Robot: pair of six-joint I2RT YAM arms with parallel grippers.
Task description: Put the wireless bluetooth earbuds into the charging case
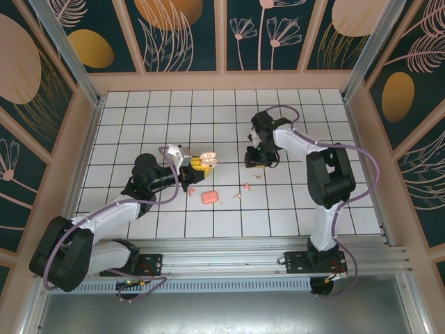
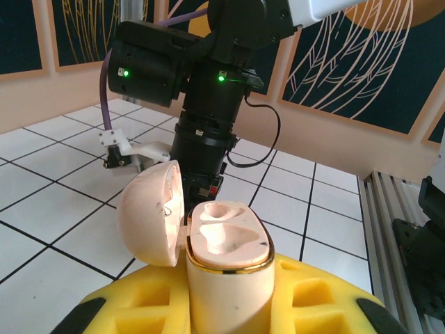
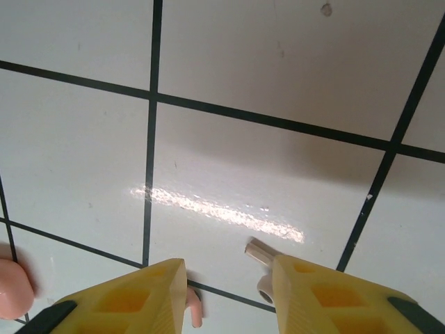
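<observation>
Coral-pink rounded plastic box (image 1: 209, 197): lies on the white, black-gridded counter (image 1: 125, 118), nearest the arm bases, between the 2 arms.
Tiny pale pink-peach plastic earbuds (image 1: 245, 186): loose on the counter just right of the box, none in the case.
Left claw (image 2: 226, 309): yellow fingers clamped on the lower shell of the case, holding it upright.
Pale pink, gold-rimmed charging case (image 2: 229, 243): lid hinged open to one side; both moulded wells empty.
Right claw (image 3: 229, 278): yellow fingers apart, low over a tile; 1 pale earbud stem (image 3: 259, 250) lies on the tile below the inner edge of one finger, 1 pink piece (image 3: 195, 306) sits beside the other.
</observation>
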